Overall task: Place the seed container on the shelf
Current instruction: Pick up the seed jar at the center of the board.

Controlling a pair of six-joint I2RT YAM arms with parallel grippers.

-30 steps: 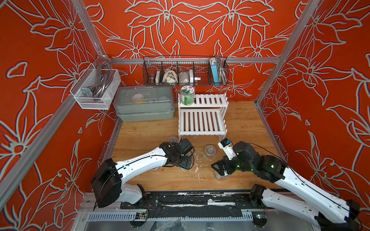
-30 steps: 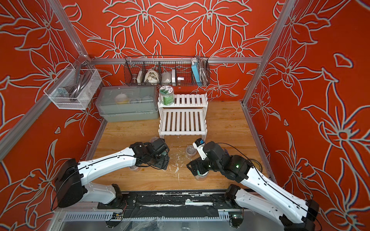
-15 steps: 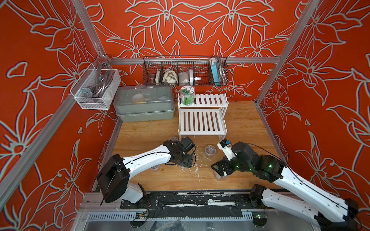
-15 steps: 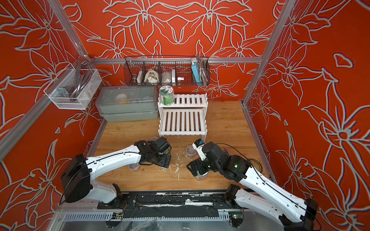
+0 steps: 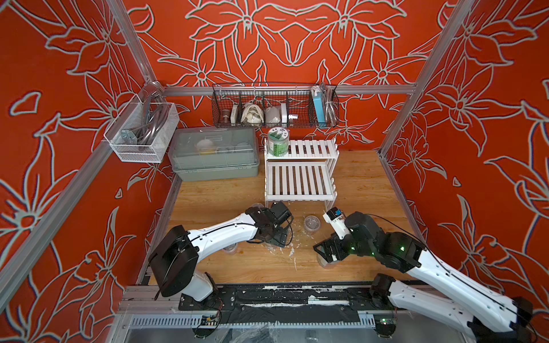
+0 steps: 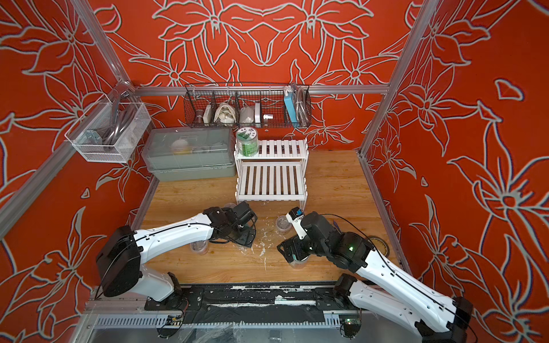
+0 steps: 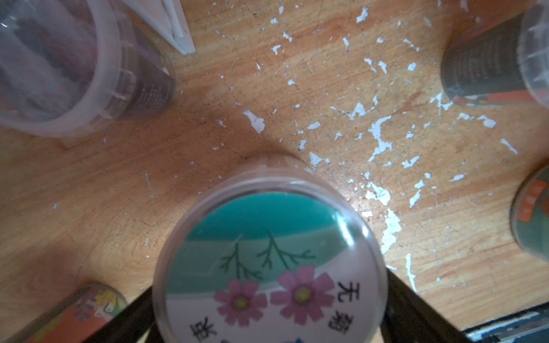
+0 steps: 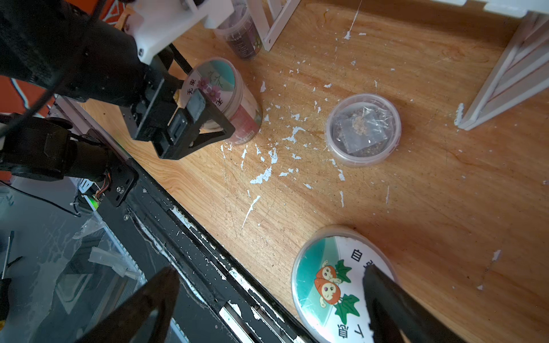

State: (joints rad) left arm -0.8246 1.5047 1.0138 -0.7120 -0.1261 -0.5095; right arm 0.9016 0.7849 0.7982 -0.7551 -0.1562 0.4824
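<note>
Left tool (image 7: 270, 285) advanced, wide astride clear round flower-lidded seed container (image 7: 267, 225); right tool (image 8: 269, 271) wide over cartoon-lidded jar (image 8: 326, 285).

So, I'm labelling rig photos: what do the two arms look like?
Left arm and right arm: white shells, black joints and wrists, thin black cables along them, black angular jaws. Green lights glow on the right arm's joints.

Wire basket (image 5: 219, 101), mesh basket (image 5: 136, 151) (both wall-hung), grey lidded box (image 5: 208, 175)

Flowered jar (image 7: 269, 267): cropped in left wrist view; mostly hidden under left claw (image 5: 277, 236) in both top views.
</note>
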